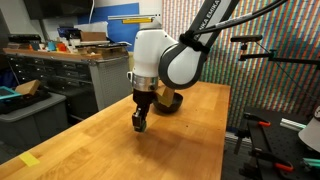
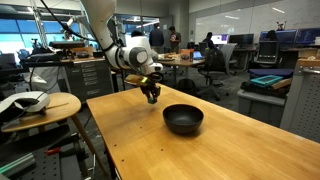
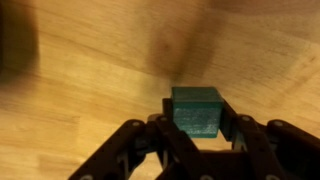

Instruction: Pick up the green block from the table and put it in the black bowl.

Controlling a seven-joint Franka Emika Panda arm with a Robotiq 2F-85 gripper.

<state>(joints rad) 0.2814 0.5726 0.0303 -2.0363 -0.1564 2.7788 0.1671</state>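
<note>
In the wrist view the green block point(image 3: 194, 112) sits squarely between the two black fingers of my gripper point(image 3: 196, 106), which is shut on it. The light-brown table point(image 3: 90, 70) looks blurred behind the block. In both exterior views the gripper point(image 1: 140, 122) point(image 2: 152, 95) points straight down and hangs just above the table point(image 1: 90, 140) point(image 2: 200, 150). The black bowl point(image 2: 183, 119) stands on the table a short way from the gripper. In an exterior view the bowl point(image 1: 170, 103) is partly hidden behind the arm.
A grey metal workbench with drawers point(image 1: 50, 75) stands beside the table. A round side table with a white object point(image 2: 35, 105) stands near the table's edge. Desks, chairs and people point(image 2: 210, 55) fill the room behind.
</note>
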